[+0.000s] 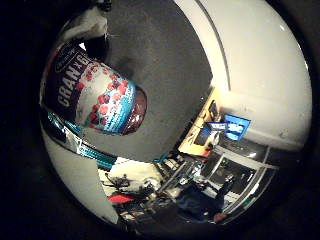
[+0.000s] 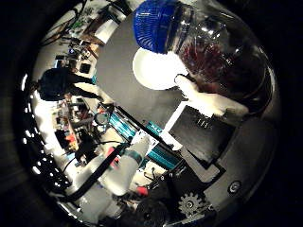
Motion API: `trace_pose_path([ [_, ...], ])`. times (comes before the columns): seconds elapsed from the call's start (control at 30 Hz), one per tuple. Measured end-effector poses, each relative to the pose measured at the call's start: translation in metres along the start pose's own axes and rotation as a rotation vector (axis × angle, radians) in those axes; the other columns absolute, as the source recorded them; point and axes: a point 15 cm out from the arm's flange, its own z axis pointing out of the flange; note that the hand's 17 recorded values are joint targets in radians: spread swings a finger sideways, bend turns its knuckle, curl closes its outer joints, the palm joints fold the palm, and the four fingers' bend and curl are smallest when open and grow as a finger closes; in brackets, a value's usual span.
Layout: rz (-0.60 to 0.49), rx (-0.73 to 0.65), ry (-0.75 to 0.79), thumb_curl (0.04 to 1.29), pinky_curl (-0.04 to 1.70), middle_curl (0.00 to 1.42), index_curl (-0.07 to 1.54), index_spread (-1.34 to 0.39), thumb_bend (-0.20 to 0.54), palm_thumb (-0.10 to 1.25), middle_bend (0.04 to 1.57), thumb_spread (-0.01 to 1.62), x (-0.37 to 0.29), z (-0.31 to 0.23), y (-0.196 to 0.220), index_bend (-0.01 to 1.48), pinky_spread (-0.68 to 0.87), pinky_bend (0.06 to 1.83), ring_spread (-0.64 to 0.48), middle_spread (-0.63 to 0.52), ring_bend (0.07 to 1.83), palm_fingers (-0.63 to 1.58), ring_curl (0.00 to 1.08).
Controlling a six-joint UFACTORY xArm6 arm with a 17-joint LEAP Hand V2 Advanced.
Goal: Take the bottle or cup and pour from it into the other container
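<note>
A clear juice bottle (image 2: 213, 52) with a blue cap (image 2: 156, 23), dark red liquid and a berry-printed label (image 1: 95, 95) lies close against my palm. My right hand (image 2: 210, 101) is shut on it, and a white finger (image 2: 199, 94) curls across its body. The capped neck hangs above a white round bowl (image 2: 154, 73) that stands on the dark grey table (image 1: 160, 70). In the thumb side view the cap covers part of the bowl's rim. The cap is on the bottle.
The table ends in a teal-trimmed edge (image 2: 142, 127). The white arm (image 2: 123, 170) reaches in beside that edge. Beyond the table lie cluttered workbenches and a lit blue screen (image 1: 235, 126).
</note>
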Motion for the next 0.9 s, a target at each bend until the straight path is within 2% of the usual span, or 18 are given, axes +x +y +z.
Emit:
trace_pose_path([
  [0.43,-0.118,-0.082,0.246,0.94,0.96,0.8,0.86,-0.21,-0.022,1.03,1.36,0.42,-0.02,-0.017,-0.039,1.13,-0.22,1.29,-0.25,-0.12,1.28,1.1,0.89],
  [0.9,-0.271,-0.276,0.456,0.94,0.97,0.8,0.86,-0.21,-0.022,1.03,1.36,0.41,-0.055,0.018,-0.051,1.13,-0.22,1.28,-0.25,-0.13,1.28,1.11,0.89],
])
